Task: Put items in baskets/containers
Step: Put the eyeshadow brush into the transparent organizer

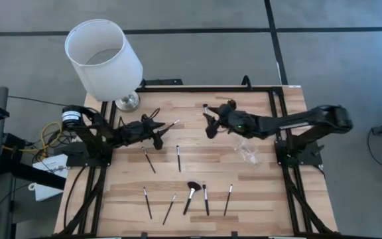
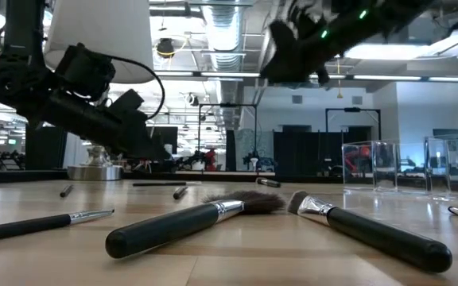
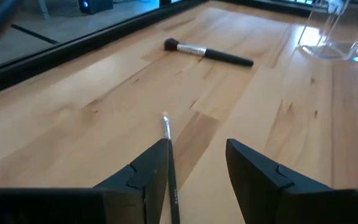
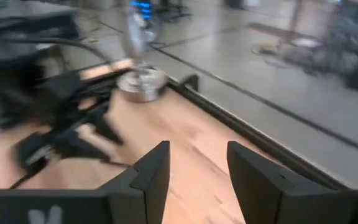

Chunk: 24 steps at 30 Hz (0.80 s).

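Pale wooden planks make up the bench (image 1: 257, 192), framed in black rail and standing on a grey floor, and almost all of the work on it looks undone. At the upper left of the high view stands a big white cylindrical lampshade (image 1: 103, 56) on a silver foot, which is no part of the job. Just below and right of it the left gripper (image 1: 156, 135) sits low at the bench's left-centre with its fingers apart; its wrist view shows a thin black-handled makeup brush (image 3: 168, 163) lying between them, seemingly against the inner face of one finger, not yet clamped. Two more slim black brushes (image 1: 178, 159) lie loose in the middle of the bench, and along the lower middle runs a row of five, among them the wider fluffy black-headed brush (image 1: 191, 194). Right of centre the right gripper (image 1: 209, 121) hangs above the bench with fingers apart and nothing between them. At the centre right, under that arm, stands the small clear glassy container (image 1: 247, 151); whether any brush is inside it I cannot tell, though none shows. Judging by this, eight or so brushes are left to move.
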Tool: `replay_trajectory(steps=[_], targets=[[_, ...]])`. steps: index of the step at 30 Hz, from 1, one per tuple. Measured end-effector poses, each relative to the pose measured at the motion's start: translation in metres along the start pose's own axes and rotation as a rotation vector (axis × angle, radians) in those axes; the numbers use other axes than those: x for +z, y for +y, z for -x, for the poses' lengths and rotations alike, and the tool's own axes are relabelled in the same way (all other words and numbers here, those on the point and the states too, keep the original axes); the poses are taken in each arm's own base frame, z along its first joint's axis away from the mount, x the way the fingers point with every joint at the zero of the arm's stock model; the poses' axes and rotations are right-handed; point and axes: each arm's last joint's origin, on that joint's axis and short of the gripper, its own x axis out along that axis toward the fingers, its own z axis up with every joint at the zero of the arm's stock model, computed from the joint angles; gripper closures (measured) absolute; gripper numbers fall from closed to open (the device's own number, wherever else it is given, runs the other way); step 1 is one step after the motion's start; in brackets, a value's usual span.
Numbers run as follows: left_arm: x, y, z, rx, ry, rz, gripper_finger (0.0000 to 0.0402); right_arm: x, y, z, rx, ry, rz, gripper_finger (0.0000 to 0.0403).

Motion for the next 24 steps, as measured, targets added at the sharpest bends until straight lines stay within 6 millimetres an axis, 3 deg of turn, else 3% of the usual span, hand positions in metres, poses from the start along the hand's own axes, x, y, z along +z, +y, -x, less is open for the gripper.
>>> replay_trajectory(steps=[5, 15, 24], targets=[[-0.005, 0.001, -0.001, 0.026, 0.024, -0.008, 0.0244, -0.022, -0.007, -0.027, -0.057, 0.068, -0.041, 0.0244], [-0.018, 0.003, -0.021, 0.062, 0.101, -0.031, 0.0244, -0.039, -0.013, -0.072, -0.135, 0.126, -0.068, 0.0258], [-0.026, 0.016, -0.026, 0.055, 0.140, -0.010, 0.0244, -0.047, -0.006, -0.094, -0.146, 0.171, -0.045, 0.0264]])
